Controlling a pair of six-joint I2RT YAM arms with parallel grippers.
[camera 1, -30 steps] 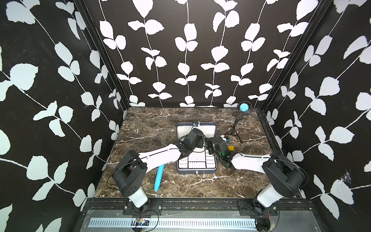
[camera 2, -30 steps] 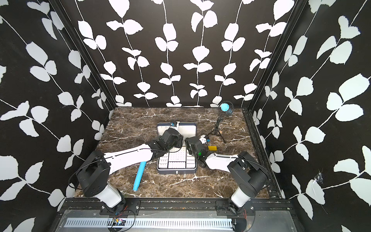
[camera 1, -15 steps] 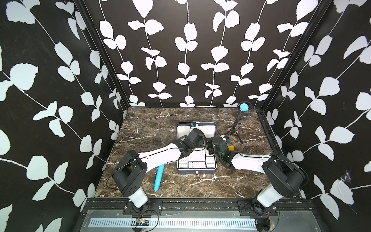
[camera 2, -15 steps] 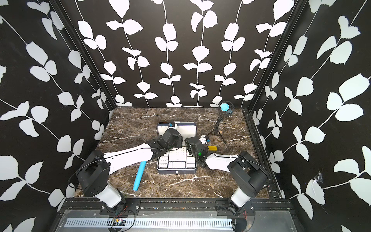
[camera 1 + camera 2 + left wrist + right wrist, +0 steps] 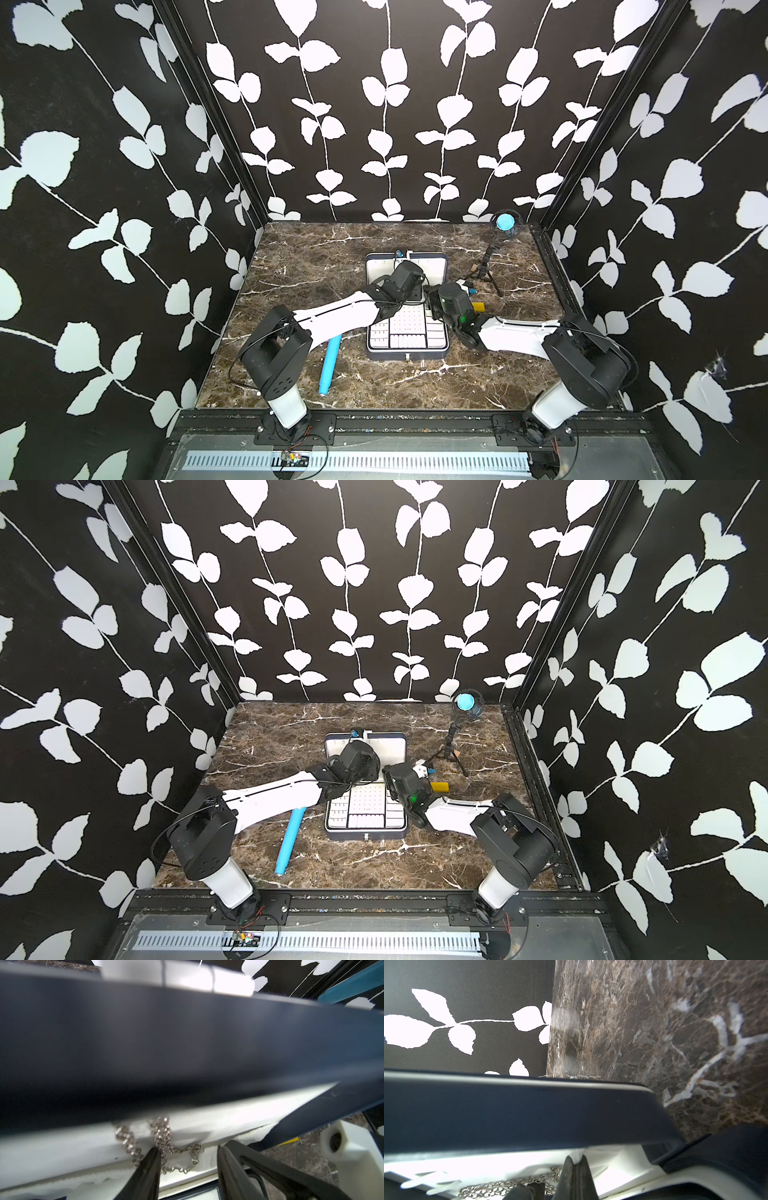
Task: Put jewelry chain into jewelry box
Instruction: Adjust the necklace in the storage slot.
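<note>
Navy jewelry box (image 5: 407, 354) sits open mid-table (image 5: 316, 257), lid back, gridded white tray showing. The thin silvery jewelry chain (image 5: 161, 1134) is bunched up on its white lining.

Both top views are sharp and evenly lit; the jewelry box (image 5: 187, 1043) blurs in wrist views.

The jewelry box (image 5: 529, 1113) fills the view, its dark navy lid rim stretching across above the white lining (image 5: 477, 1164). The jewelry chain (image 5: 500, 1187) lies bunched on that lining inside the box. The right end effector (image 5: 576, 1164) reaches into the box just beside the chain, its fingers pressed together with the tips at a peaked fold of lining. Beyond the box lie the marbled surface (image 5: 654, 1032) and a black leaf-patterned wall (image 5: 477, 985).
</note>
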